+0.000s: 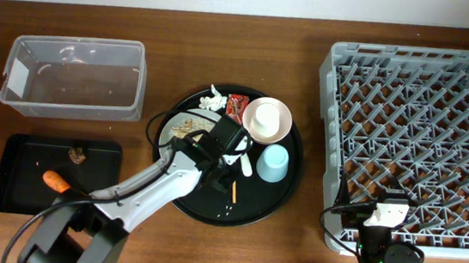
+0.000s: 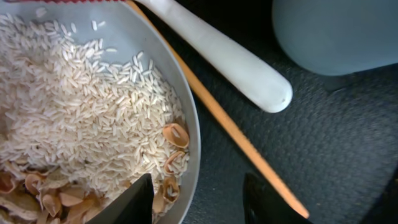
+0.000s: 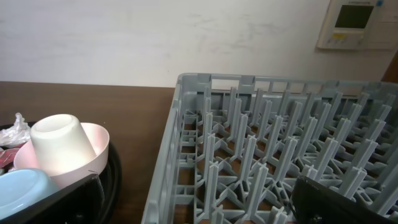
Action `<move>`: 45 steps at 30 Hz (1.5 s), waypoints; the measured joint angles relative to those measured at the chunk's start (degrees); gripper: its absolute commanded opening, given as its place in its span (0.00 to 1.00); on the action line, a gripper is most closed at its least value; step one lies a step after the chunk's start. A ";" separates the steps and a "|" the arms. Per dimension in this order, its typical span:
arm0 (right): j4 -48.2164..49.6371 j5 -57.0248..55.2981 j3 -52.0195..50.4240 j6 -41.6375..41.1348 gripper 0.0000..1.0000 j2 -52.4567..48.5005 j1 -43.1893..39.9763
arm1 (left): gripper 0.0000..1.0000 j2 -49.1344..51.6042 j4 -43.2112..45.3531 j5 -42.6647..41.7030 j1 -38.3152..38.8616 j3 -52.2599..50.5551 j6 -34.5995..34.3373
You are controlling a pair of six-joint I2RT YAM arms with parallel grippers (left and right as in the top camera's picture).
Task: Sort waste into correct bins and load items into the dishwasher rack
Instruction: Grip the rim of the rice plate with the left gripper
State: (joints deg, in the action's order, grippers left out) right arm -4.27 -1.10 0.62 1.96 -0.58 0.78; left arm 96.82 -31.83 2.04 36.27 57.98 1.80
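Note:
The pale plate [image 1: 179,126] on the round black tray holds white rice [image 2: 81,106] and brownish mushroom-like bits [image 2: 174,134]. My left gripper [image 2: 198,186] is open and straddles the plate rim [image 2: 189,124], one finger over the food and one over the tray. It also shows in the overhead view [image 1: 218,145]. The white fork [image 2: 230,56], a chopstick [image 2: 230,124] and the light blue cup [image 1: 274,162] lie beside it. The small white cup [image 3: 62,146] sits in the cream-pink bowl [image 3: 93,149]. My right gripper [image 3: 196,186] is open and empty at the grey rack [image 3: 267,155].
The clear tub [image 1: 76,77] stands at the back left. The black tray [image 1: 16,162] in front of it holds the carrot [image 1: 57,182] and a brown bit [image 1: 77,155]. The red wrapper [image 1: 237,106] and white paper [image 1: 212,99] lie on the round tray [image 1: 210,203].

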 measured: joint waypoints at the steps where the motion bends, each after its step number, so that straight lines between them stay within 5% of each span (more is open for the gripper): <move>1: 0.00 0.00 0.00 0.04 0.99 0.00 0.00 | 0.46 0.42 -0.02 0.15 0.00 0.00 0.17; 11: 0.00 0.02 0.00 0.02 0.99 0.00 0.00 | 0.40 5.40 1.60 0.39 0.00 0.00 1.09; 27: 0.00 0.00 0.00 0.02 0.99 0.00 0.00 | 0.00 5.64 1.75 2.99 1.16 0.44 2.08; 45: 0.00 0.00 0.00 0.00 0.99 0.00 0.00 | 0.00 2.73 -5.05 3.58 1.60 4.09 1.84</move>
State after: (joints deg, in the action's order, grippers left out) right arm -4.27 -1.10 0.62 1.96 -0.58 0.78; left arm 99.55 -36.88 5.63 37.87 62.06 3.64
